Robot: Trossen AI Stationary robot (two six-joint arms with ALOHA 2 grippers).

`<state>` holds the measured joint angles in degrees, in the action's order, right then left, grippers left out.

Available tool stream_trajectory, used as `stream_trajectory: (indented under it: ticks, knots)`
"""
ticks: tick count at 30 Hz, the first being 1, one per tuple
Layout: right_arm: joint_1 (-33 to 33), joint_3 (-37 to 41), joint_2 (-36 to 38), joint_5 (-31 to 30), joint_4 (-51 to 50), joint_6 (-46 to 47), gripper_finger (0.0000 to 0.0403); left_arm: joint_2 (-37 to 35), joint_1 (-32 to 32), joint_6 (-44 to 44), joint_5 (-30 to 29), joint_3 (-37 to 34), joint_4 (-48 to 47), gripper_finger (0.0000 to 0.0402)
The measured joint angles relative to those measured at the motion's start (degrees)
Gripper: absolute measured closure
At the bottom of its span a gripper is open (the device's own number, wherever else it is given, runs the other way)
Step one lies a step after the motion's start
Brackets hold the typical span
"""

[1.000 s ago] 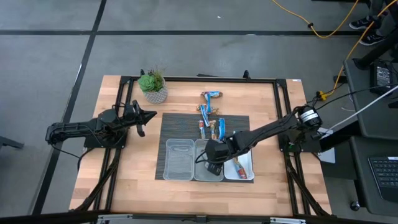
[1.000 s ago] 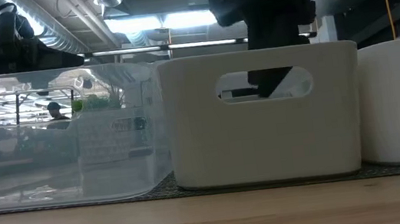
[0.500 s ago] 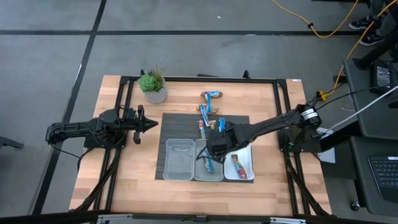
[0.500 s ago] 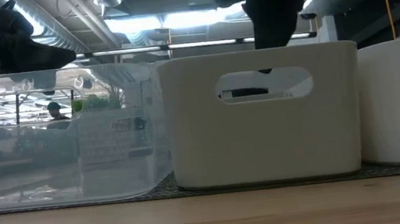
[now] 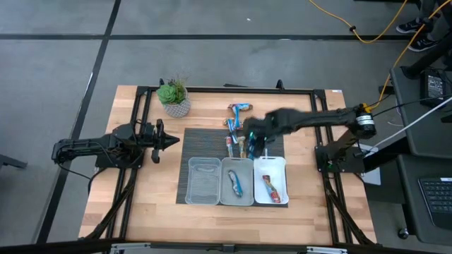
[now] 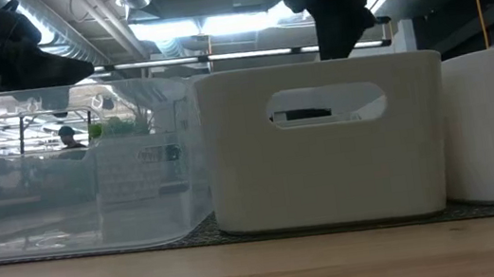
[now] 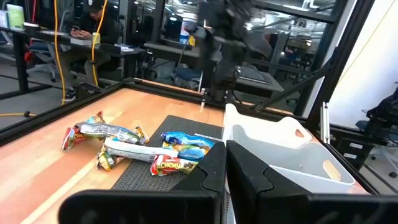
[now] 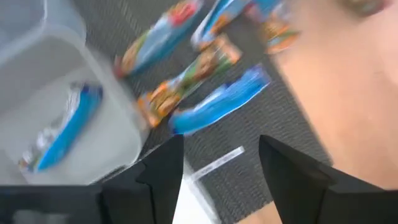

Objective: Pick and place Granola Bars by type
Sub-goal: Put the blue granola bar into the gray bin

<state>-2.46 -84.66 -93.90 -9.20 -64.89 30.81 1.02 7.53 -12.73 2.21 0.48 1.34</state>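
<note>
Left gripper (image 5: 171,140) waits at the table's left, fingers closed on nothing. Loose Granola Bars (image 5: 240,138) lie on the dark mat (image 5: 272,139) just behind the trays; one blue bar (image 5: 234,183) is in the middle tray (image 5: 226,164), one red-orange bar (image 5: 271,189) in the right tray (image 5: 282,164). Wrappers look light, crinkly, slippery; likely best pinched across the narrow middle. Right gripper (image 5: 257,142), fingers apart and empty, has left the middle tray since a second ago, and the blue bar now lies there.
</note>
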Motion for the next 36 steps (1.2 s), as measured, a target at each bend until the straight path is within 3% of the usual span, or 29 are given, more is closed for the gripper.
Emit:
stream_trajectory:
  ticks: [14, 24, 36]
  knots:
    - [-9.0, 0.0, 1.2, -0.3, 11.4, -7.2, 0.0193, 0.0, 0.0, 0.0, -0.1, 0.0, 0.1, 0.0395]
    - [-11.5, 3.7, -3.5, -0.3, 12.9, -4.1, 0.0188, 0.0, 0.0, 0.0, -0.1, 0.0, 0.1, 0.0395]
    - [-12.3, 16.1, -5.6, 2.4, 20.4, 3.8, 0.0074, 0.0, 0.0, 0.0, -0.1, 0.0, 0.1, 0.0395]
